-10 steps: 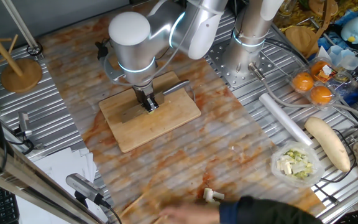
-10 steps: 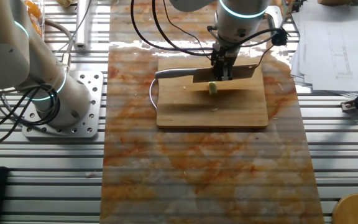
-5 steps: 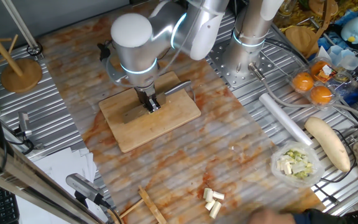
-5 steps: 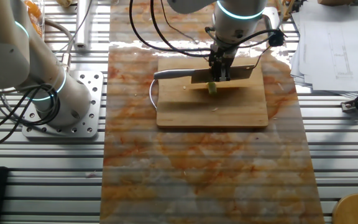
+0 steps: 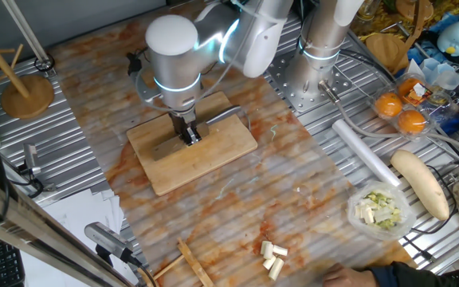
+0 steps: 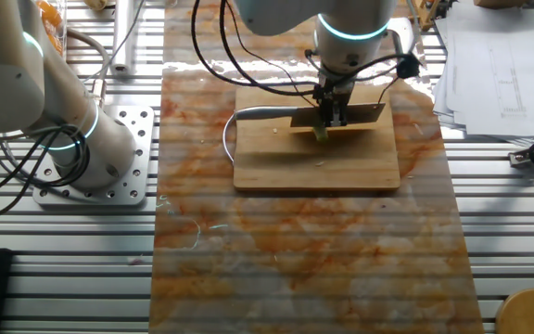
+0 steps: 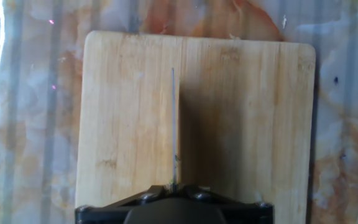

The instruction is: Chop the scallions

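Note:
My gripper [image 5: 188,135] is shut on a knife and holds it blade down over the wooden cutting board [image 5: 213,155]. In the other fixed view the gripper [image 6: 330,113] grips the flat blade [image 6: 360,114], and the handle [image 6: 258,113] points left. A small pale green scallion stub [image 6: 321,134] lies on the board [image 6: 318,162] right under the blade's edge. In the hand view the blade [image 7: 174,124] shows edge-on above the board [image 7: 123,124]; the scallion stub is hidden there. Several cut pale pieces [image 5: 273,258] lie on the table near the front.
A bowl of chopped greens [image 5: 381,210], a long cream root vegetable [image 5: 421,183], a white roll [image 5: 365,151] and oranges [image 5: 401,112] sit at the right. A person's hand [image 5: 353,277] is at the bottom edge. A second arm's base [image 6: 82,148] stands left of the board.
The knife has shifted slightly along the board and sits lower over the scallion stub. The person's hand left several cut pieces on the table and drew back to the right.

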Robot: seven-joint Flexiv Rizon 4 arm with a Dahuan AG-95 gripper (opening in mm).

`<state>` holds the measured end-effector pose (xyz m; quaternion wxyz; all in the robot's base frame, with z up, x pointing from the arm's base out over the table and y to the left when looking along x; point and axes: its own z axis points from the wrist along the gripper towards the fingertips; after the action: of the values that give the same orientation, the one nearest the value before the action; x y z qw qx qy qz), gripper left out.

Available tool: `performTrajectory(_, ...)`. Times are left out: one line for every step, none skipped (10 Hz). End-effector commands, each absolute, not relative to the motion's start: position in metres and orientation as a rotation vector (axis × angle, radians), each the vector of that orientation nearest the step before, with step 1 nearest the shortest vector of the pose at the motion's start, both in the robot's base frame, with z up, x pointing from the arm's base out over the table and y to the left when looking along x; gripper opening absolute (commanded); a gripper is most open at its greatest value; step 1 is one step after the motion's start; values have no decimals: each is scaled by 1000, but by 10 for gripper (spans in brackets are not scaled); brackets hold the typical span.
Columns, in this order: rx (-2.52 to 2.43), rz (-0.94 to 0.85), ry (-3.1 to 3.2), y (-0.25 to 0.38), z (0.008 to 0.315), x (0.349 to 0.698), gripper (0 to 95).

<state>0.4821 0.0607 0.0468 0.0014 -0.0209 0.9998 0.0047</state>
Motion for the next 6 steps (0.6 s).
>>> performTrajectory(-102, -28, 3147, 60, 23, 483, 0)
performTrajectory(-94, -11, 3155, 61, 27, 482, 0)
performTrajectory(-91, -7, 3159, 62, 31, 481, 0)
performTrajectory(-92, -4, 3164, 63, 37, 479, 0)
performTrajectory(-94, -6, 3169, 65, 42, 477, 0)
performTrajectory(-107, -11, 3170, 64, 45, 476, 0)
